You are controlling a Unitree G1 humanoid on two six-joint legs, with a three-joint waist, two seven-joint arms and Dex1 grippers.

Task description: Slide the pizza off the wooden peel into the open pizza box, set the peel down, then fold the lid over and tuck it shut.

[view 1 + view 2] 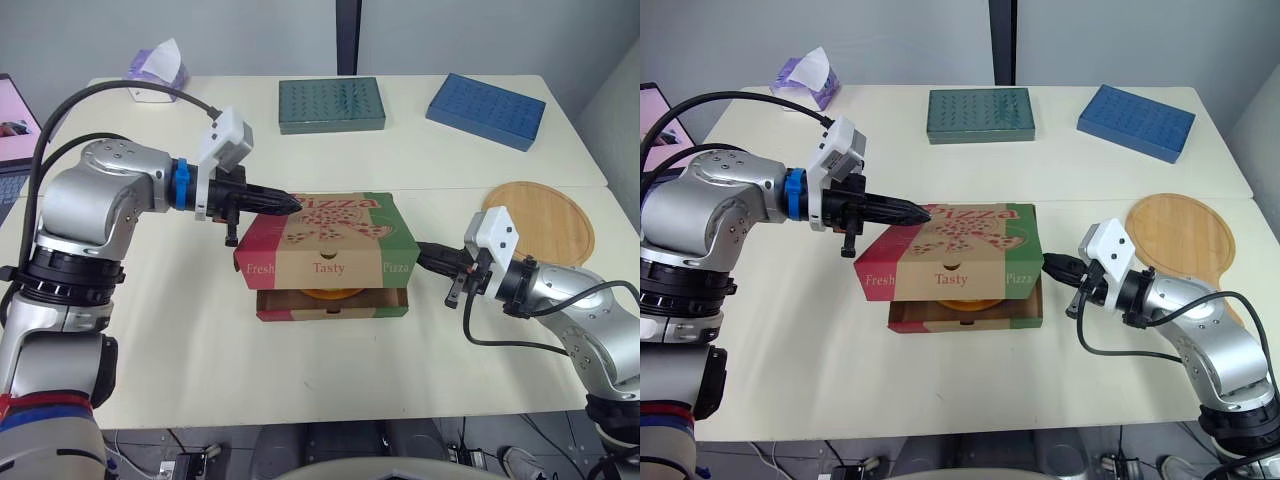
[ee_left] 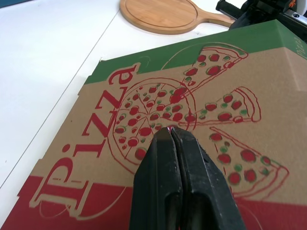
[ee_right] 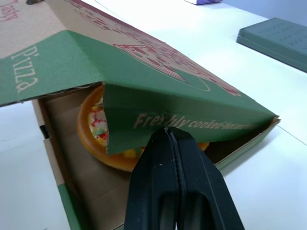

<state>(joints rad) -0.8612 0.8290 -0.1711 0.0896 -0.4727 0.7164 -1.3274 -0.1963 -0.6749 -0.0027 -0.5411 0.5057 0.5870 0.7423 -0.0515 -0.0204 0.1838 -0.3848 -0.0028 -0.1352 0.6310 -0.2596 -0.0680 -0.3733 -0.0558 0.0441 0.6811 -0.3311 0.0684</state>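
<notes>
Tissue box (image 1: 157, 68), green tray (image 1: 331, 104) and blue tray (image 1: 487, 110) sit far back; left gripper (image 1: 295, 204), jaws pressed together, touches the lid (image 1: 340, 215) of the pizza box (image 1: 330, 305) – half-lowered over the pizza (image 3: 91, 136), long side running left-right; right gripper (image 1: 422, 250), jaws likewise closed, meets its side flap; wooden peel (image 1: 540, 220) lies flat at right – handle toward the near edge.

Pale tabletop (image 1: 150, 330). Pizza box (image 1: 330, 300) sits near the middle, lid partly down. Wooden peel (image 1: 545, 220) lies flat to its right, apart from it. Far side: green panel (image 1: 331, 104) centre, blue panel (image 1: 487, 110) right, tissue box (image 1: 157, 72) at far left.
</notes>
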